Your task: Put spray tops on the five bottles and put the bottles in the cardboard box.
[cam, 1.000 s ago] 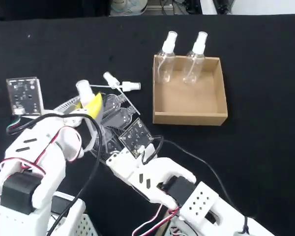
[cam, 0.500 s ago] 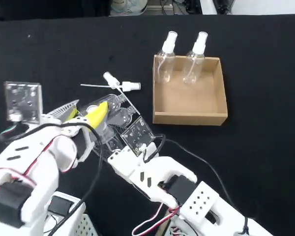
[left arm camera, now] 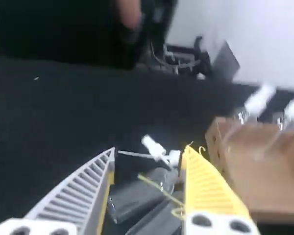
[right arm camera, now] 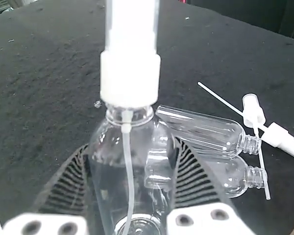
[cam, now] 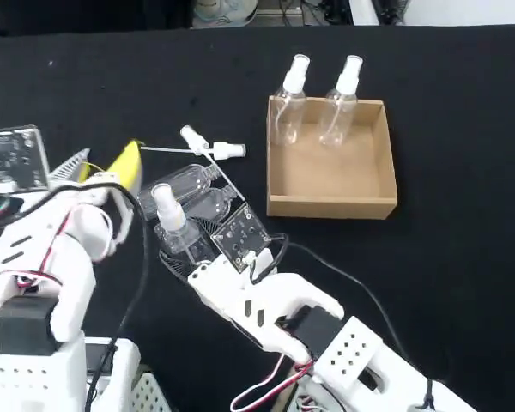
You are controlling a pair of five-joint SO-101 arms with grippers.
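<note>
Right gripper [right arm camera: 130, 161] clamped on an upright bottle [cam: 177, 237] w/ spray top on, left of centre above the tabletop [cam: 446, 257]. Left gripper [cam: 103, 163] half open, empty, nearer the left edge. Two bare bottles [cam: 189, 178] lie just beside the held one, w/ two loose spray tops [cam: 227, 151] behind them. Cardboard box [cam: 330, 206] towards the far edge holds two topped bottles [cam: 287, 116] at its far wall.

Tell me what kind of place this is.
Probably a robotics lab or workshop bench. A left arm and a right arm, small and white, sit at a black-covered table. Cables and gear crowd its far edge. The box and bottles look like a practice set.
</note>
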